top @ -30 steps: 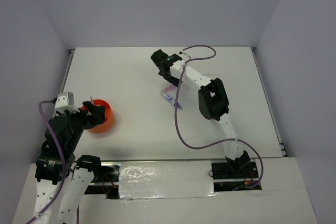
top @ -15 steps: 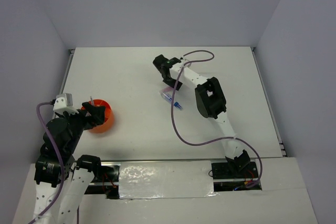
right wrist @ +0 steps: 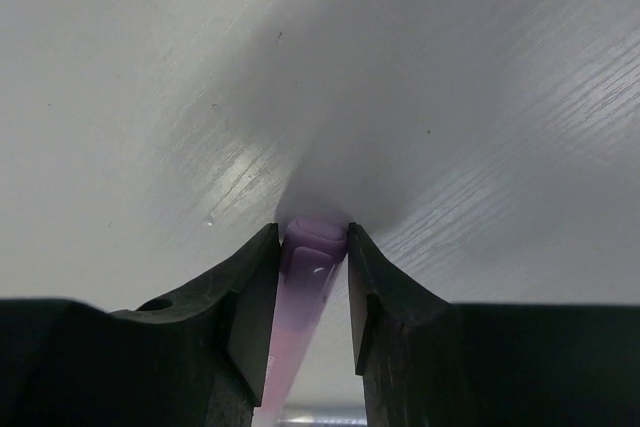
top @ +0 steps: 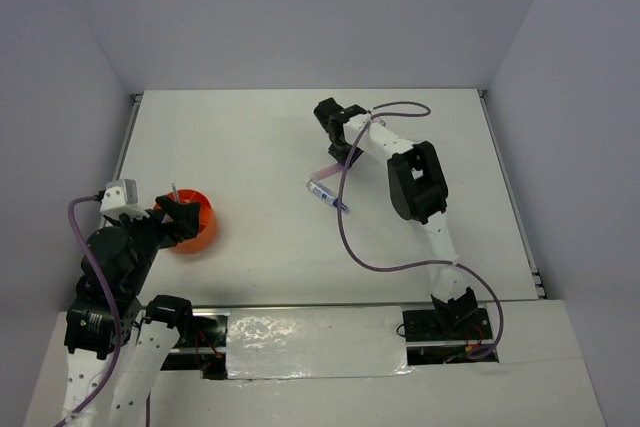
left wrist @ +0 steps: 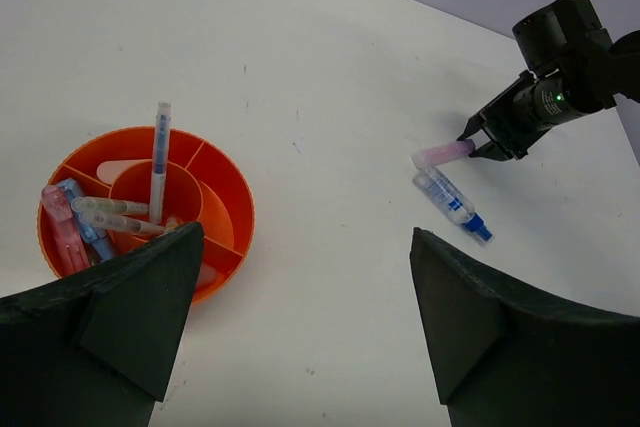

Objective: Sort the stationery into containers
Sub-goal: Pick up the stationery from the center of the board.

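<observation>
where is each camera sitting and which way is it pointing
Top external: above and behind the robot, looking down on the table; left arm and right arm show.
Left wrist: looks past its open left pincer, over the orange cup, toward the right pincer.
Right wrist: low over the table, its fingers shut on the pink piece.
Top and left wrist share the blue-tipped pen.
</observation>
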Motion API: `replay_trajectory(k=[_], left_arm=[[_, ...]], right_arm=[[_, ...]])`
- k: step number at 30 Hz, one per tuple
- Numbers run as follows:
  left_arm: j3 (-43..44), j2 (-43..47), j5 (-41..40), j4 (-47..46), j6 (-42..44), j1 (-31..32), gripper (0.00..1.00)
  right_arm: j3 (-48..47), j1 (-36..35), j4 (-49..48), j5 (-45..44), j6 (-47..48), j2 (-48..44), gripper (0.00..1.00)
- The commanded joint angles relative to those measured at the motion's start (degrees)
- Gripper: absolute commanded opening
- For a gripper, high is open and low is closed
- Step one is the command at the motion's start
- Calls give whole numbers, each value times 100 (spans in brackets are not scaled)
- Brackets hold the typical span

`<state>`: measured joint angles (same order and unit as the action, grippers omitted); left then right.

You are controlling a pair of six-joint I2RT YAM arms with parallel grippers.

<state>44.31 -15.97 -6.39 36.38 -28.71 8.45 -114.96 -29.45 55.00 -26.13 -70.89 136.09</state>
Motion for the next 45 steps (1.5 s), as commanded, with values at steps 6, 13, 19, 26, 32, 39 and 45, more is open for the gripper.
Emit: replay_trajectory(k=[6, 13, 19, 26, 32, 39, 45], left_arm=[[-28, 58, -99, -228, -12, 25, 97], [-54, 59, -64, -263, -3, 34, 97], [-72, -38, 68, -298, 41, 34, 97], [-28, -547, 1471, -728, 532, 34, 97], [-89, -1268, 3177, -1552, 507, 34, 96], [-195, -1909, 5155, -2986, 24, 43, 96], [-133, -2296, 5623, -2883, 278, 113, 96]], right_arm=[[650, 203, -227, 565, -557, -118, 28], [1528, 668, -912, 1004, -733, -610, 22], [1555, 836, -877, 523, -250, -1137, 1], [2547, 521, -1903, -40, 1241, -2672, 0], [3365, -234, -2573, -419, 2683, -3878, 0], [3858, -1676, -3101, -279, 3687, -5196, 0], [3674, -2845, -3276, -445, 3899, -5628, 0]])
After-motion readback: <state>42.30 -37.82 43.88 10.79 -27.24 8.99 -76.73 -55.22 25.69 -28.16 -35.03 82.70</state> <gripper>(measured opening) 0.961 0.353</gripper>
